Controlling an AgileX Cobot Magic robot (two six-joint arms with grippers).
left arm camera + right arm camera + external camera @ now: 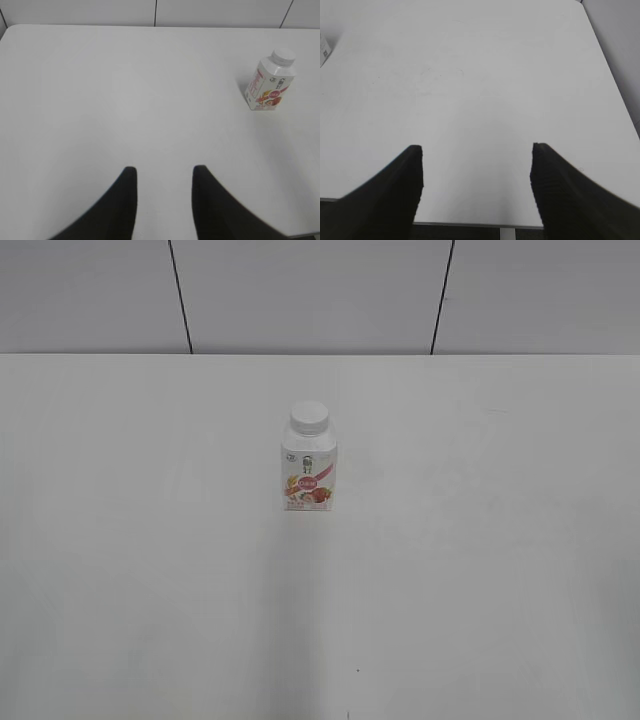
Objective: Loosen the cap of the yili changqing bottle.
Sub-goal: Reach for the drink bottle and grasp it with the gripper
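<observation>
Standing upright mid-table (150, 570), the yili changqing bottle (311, 477) wore its cap (309, 418); left gripper (164, 172) and right gripper (476, 150) hung spread, empty, well apart from it.

Bright, even light from overhead washes the white table (150, 590) nearly flat, so the yili changqing bottle (311, 464) throws only a faint shadow. Both wrist views show soft, blurred dark fingers (117, 210) (too close to focus).

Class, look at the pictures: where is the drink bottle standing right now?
The yili changqing bottle stands upright near the middle of the white table in the exterior view, alone; the left wrist view has it at upper right, far from that gripper.
</observation>
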